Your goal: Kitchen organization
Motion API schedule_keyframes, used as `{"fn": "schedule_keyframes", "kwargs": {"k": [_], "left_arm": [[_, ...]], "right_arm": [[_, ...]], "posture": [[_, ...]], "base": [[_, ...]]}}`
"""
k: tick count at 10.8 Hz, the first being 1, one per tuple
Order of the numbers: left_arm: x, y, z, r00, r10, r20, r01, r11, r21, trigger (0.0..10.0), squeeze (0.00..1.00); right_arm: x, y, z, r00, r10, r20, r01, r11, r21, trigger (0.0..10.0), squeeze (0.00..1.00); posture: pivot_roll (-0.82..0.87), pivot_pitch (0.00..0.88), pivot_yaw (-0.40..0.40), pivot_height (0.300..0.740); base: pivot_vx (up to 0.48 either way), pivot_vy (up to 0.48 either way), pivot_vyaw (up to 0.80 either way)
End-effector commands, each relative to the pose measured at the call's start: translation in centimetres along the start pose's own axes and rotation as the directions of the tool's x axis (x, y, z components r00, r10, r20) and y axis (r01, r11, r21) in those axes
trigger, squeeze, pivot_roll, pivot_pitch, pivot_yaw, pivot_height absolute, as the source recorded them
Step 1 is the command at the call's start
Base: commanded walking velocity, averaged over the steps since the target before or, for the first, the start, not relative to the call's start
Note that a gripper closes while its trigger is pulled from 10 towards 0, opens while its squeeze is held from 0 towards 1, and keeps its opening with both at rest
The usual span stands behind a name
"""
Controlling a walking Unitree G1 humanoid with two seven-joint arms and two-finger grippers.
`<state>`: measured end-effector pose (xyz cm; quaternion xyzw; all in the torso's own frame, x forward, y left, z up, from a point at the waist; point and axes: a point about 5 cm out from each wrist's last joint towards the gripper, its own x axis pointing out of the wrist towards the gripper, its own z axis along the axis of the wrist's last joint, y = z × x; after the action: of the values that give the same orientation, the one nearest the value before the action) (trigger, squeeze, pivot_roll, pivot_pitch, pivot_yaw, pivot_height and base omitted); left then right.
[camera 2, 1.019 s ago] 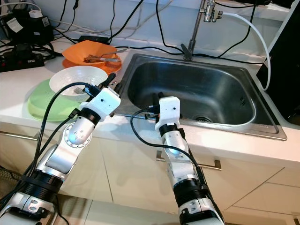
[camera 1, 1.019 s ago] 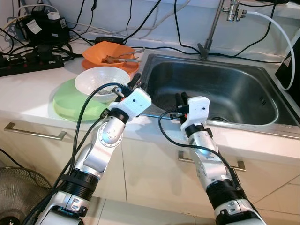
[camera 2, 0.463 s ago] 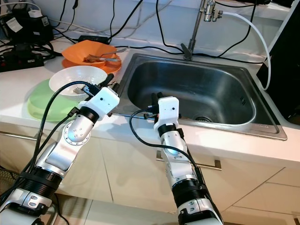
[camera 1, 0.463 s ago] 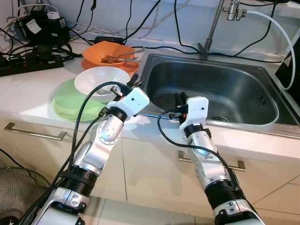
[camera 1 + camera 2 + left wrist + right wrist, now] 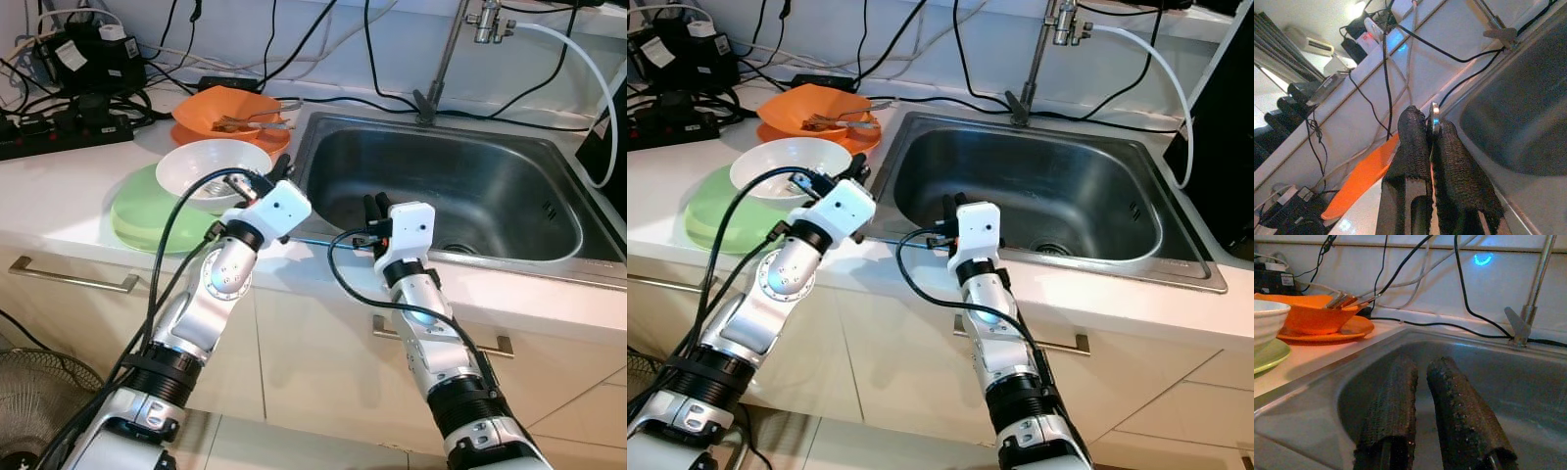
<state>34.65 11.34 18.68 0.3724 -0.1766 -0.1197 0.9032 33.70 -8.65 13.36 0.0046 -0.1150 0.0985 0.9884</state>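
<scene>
Compared with a second ago, the left gripper (image 5: 278, 170) has stayed almost where it was, beside the white bowl, and the right one has barely budged. In the left wrist view the left gripper's fingers (image 5: 1413, 142) are pressed together on a thin shiny metal piece (image 5: 1434, 119) poking out between the tips; it looks like a bit of cutlery, but I can't tell which kind. The right gripper (image 5: 375, 204) sits just right of centre, over the near edge of the sink (image 5: 549, 147), fingers nearly together with just a narrow gap and nothing between them. Working outward: the white bowl (image 5: 201, 164) is right beside the left gripper, sitting on the green plate (image 5: 137, 220) at middle left. Behind those, at upper left, the orange bowl (image 5: 220, 105) sits on an orange plate (image 5: 857, 143) with forks (image 5: 245, 120) lying in it. My guess is that with the left arm still holding that metal piece, the sorting is still mid-way. Cables and a power strip (image 5: 59, 132) clutter the far upper left.
</scene>
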Motion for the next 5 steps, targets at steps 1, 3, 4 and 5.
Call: {"fn": "schedule_keyframes", "kwargs": {"k": [1,3,4,5], "left_arm": [[0.07,-0.18,-0.12,1.000,-0.007,-0.012,0.007,1.000,-0.006,0.0,0.00],[0.14,0.06,0.02,1.000,0.003,-0.001,-0.003,1.000,0.011,0.0,0.00],[0.17,0.11,0.03,1.000,0.005,0.001,-0.005,1.000,0.030,0.0,0.00],[0.16,0.16,0.02,1.000,0.012,0.002,-0.012,0.999,0.043,0.0,0.00]], "right_arm": [[-0.05,-0.16,-0.18,1.000,-0.008,-0.008,0.007,1.000,-0.009,10.0,0.00],[-0.04,-0.06,-0.20,1.000,-0.004,-0.008,0.004,1.000,-0.006,10.0,0.00],[-0.05,-0.02,-0.26,1.000,-0.003,-0.011,0.003,1.000,-0.006,10.0,0.00],[-0.07,0.00,-0.30,1.000,-0.002,-0.013,0.002,1.000,-0.005,10.0,0.00]], "posture": [[0.21,0.000,-0.034,0.740],[0.21,0.000,-0.034,0.740],[0.21,0.000,-0.037,0.740],[0.21,0.000,-0.037,0.740]], "base": [[0.000,0.000,0.00],[0.000,0.000,0.00],[0.000,0.000,0.00],[0.000,0.000,0.00]]}}
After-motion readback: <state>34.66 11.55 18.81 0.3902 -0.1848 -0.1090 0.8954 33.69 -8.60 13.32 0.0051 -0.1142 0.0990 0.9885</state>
